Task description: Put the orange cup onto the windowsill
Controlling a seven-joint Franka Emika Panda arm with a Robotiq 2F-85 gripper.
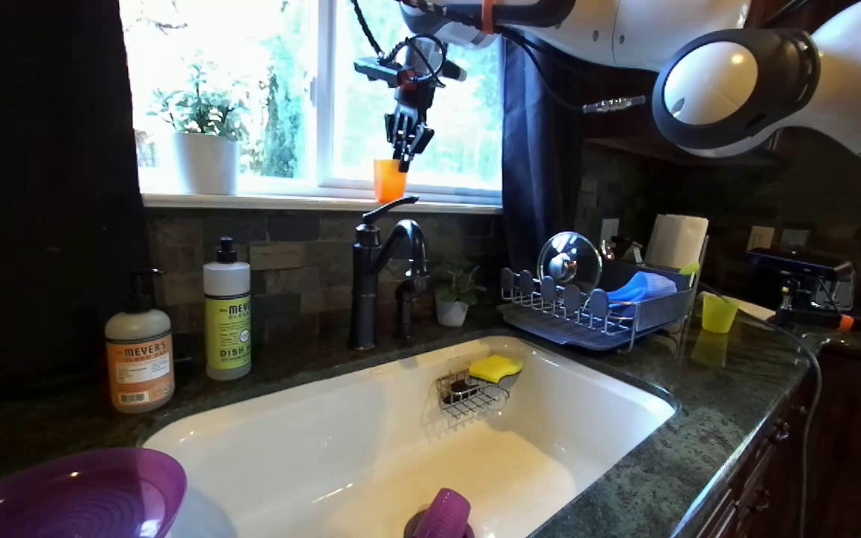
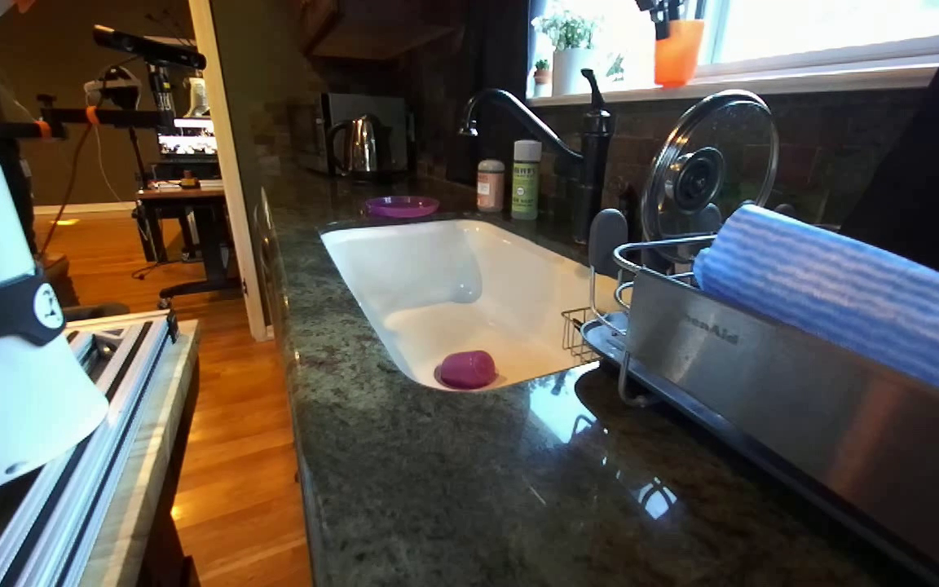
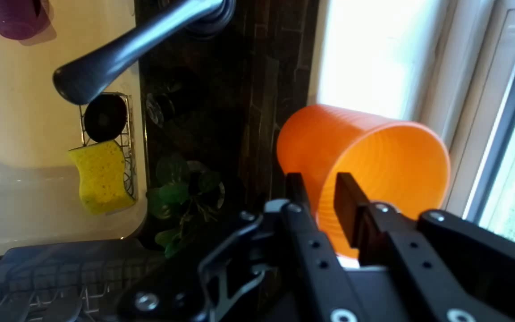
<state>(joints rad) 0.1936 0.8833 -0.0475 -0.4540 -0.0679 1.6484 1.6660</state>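
Note:
The orange cup [image 1: 388, 184] stands about upright at the windowsill [image 1: 288, 202]. It also shows in an exterior view [image 2: 676, 54] at the sill [image 2: 836, 83]. In the wrist view the cup [image 3: 315, 134] shows its open mouth, and its base lies over the front edge of the pale sill [image 3: 365, 58]. I cannot tell whether the base rests fully on it. My gripper [image 3: 319, 179] is partly open at the cup's near rim, one finger outside and one inside, with gaps beside the wall. The gripper [image 1: 403, 158] reaches down from above; in an exterior view it is mostly cut off.
The black faucet [image 1: 367, 284] rises in front of the sill, its handle [image 3: 119, 56] close to the cup. A potted plant [image 1: 206, 164] stands on the sill to the left. Below are the white sink [image 1: 311, 448], soap bottles [image 1: 227, 321] and dish rack [image 1: 587, 314].

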